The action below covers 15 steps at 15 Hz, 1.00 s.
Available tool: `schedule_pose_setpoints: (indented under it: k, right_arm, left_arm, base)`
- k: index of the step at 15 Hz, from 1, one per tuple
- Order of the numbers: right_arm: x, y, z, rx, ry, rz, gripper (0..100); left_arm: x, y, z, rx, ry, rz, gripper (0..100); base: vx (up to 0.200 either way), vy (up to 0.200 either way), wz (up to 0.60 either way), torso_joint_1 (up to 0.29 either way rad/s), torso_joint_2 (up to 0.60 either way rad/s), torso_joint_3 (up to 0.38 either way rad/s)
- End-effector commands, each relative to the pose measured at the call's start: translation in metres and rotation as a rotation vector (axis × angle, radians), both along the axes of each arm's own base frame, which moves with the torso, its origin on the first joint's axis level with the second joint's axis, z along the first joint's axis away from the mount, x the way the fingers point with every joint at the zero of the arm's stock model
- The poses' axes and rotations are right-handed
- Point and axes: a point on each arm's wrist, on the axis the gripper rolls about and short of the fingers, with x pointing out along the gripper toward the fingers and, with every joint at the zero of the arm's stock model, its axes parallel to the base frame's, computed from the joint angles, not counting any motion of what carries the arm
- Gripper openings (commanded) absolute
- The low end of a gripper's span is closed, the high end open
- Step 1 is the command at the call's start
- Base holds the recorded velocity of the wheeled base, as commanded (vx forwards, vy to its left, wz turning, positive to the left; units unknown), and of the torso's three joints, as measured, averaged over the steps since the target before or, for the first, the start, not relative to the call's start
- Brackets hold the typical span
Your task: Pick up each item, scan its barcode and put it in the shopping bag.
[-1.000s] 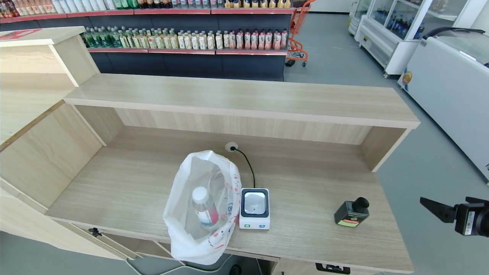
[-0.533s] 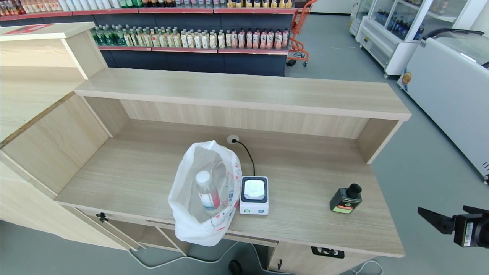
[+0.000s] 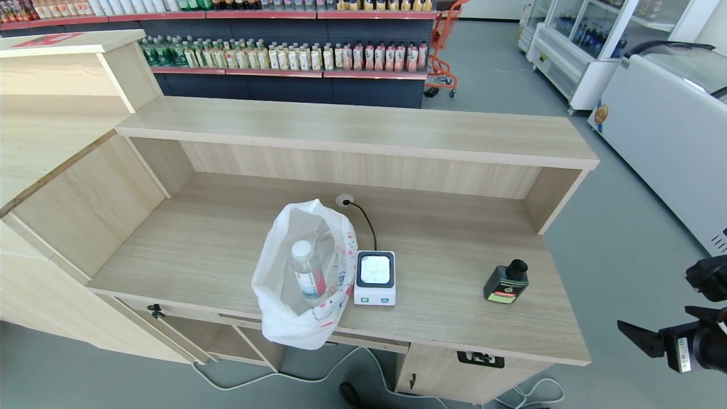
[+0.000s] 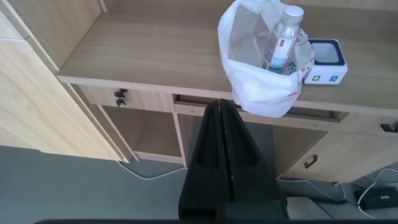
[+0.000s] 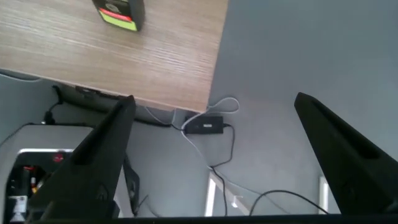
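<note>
Jaws of the left gripper (image 4: pixel 220 106) are clenched flat against each other with nothing between them. They hang on the near side of the tabletop (image 3: pixel 216 238), higher than its front edge and in line with the shopping bag (image 3: pixel 284 307). That bag, white plastic with small red and blue prints, sits left of the tabletop's middle with its mouth open upward and its near side sagging over the front edge. Inside it a clear bottle (image 3: pixel 306 275) with a white cap and a red and blue label stands leaning slightly. Just beside the bag's right side, touching or nearly so, is the white scanner (image 3: pixel 375 278), its dark-framed window facing up. A black cable (image 3: pixel 366 227) runs from its far side to a round port in the tabletop. Well apart to the right, close to the tabletop's right end, sits the one item outside the bag, a dark bottle (image 3: pixel 504 282) with a black cap and a green and red label. It stands upright. Farther right, off the end of the tabletop and over the grey floor, the right gripper (image 5: pixel 214 98) hangs with its jaws spread wide and empty.
</note>
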Motion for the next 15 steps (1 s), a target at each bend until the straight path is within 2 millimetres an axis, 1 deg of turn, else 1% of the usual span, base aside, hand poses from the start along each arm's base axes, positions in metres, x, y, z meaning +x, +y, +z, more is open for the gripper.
schedule_pose_setpoints:
  k: [1, 2, 4, 5, 7, 8, 9, 10, 11, 12, 13, 14, 15]
  right_arm:
    - [0.008, -0.002, -0.009, -0.015, 0.057, -0.01, 100]
    - [0.016, -0.004, -0.012, -0.058, 0.085, -0.007, 100]
    - [0.026, -0.006, -0.015, -0.087, 0.107, 0.017, 100]
    - [0.031, -0.007, -0.018, -0.099, 0.126, 0.03, 100]
    - [0.049, -0.01, -0.027, -0.123, 0.131, 0.053, 100]
    - [0.054, -0.011, -0.03, -0.139, 0.125, 0.063, 100]
    - [0.066, -0.012, -0.04, -0.194, 0.124, 0.114, 100]
    - [0.072, -0.012, -0.044, -0.207, 0.117, 0.143, 100]
    - [0.081, -0.009, -0.052, -0.206, 0.11, 0.22, 100]
    - [0.086, -0.007, -0.056, -0.209, 0.116, 0.272, 100]
    - [0.087, -0.006, -0.057, -0.209, 0.117, 0.277, 100]
    - [0.097, -0.002, -0.066, -0.207, 0.13, 0.348, 100]
    - [0.101, 0.001, -0.07, -0.209, 0.135, 0.367, 100]
  left_arm:
    - [0.0, 0.0, 0.0, 0.0, 0.002, 0.0, 0]
    - [0.0, 0.0, 0.0, 0.0, -0.001, 0.0, 0]
    - [0.0, 0.0, 0.0, 0.0, -0.001, 0.0, 0]
    - [0.0, 0.0, 0.0, 0.0, -0.001, 0.0, 0]
    - [0.0, 0.0, 0.0, 0.0, 0.002, 0.0, 0]
    - [0.0, 0.0, 0.0, 0.0, 0.0, 0.0, 0]
    - [0.0, 0.0, 0.0, 0.0, -0.001, 0.0, 0]
    - [0.0, 0.0, 0.0, 0.0, -0.001, 0.0, 0]
    - [0.0, 0.0, 0.0, 0.0, -0.001, 0.0, 0]
    - [0.0, 0.0, 0.0, 0.0, 0.0, 0.0, 0]
    - [0.0, 0.0, 0.0, 0.0, 0.0, 0.0, 0]
    - [0.0, 0.0, 0.0, 0.0, -0.001, 0.0, 0]
    - [0.0, 0.0, 0.0, 0.0, 0.002, 0.0, 0]
  base:
    - [0.0, 0.0, 0.0, 0.0, 0.0, 0.0]
    - [0.0, 0.0, 0.0, 0.0, 0.0, 0.0]
    - [0.0, 0.0, 0.0, 0.0, 0.0, 0.0]
    - [0.0, 0.0, 0.0, 0.0, 0.0, 0.0]
    - [0.0, 0.0, 0.0, 0.0, 0.0, 0.0]
    - [0.0, 0.0, 0.0, 0.0, 0.0, 0.0]
    - [0.0, 0.0, 0.0, 0.0, 0.0, 0.0]
    - [0.0, 0.0, 0.0, 0.0, 0.0, 0.0]
    - [0.0, 0.0, 0.0, 0.0, 0.0, 0.0]
    - [0.0, 0.0, 0.0, 0.0, 0.0, 0.0]
    - [0.0, 0.0, 0.0, 0.0, 0.0, 0.0]
    - [0.0, 0.0, 0.0, 0.0, 0.0, 0.0]
    - [0.0, 0.0, 0.0, 0.0, 0.0, 0.0]
